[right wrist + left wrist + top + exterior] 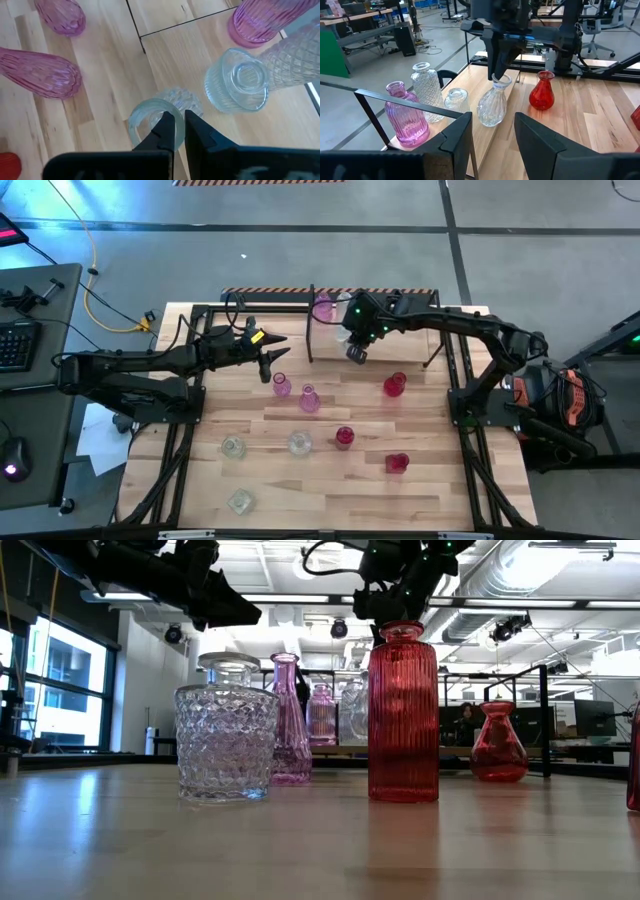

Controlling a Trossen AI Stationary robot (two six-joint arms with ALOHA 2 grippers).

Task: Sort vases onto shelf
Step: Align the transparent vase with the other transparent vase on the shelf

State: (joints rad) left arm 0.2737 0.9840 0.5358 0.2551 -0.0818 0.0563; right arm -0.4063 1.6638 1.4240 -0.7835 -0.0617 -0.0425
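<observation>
The right gripper (176, 131) pinches the flared rim of a clear bulbous vase (493, 102) standing on the shelf (465, 112) board at the table's twelve o'clock, beside a pink ribbed vase (406, 115) and two clear ones. Thin, smooth glass looks light, slippery and breakable, so that lip-hold seems best kept gentle. The left gripper (492, 132) hangs open at ten o'clock.

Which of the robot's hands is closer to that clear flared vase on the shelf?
The right hand: it pinches the rim of the clear flared vase on the shelf. The left hand hovers open over the table, off to the side.
</observation>
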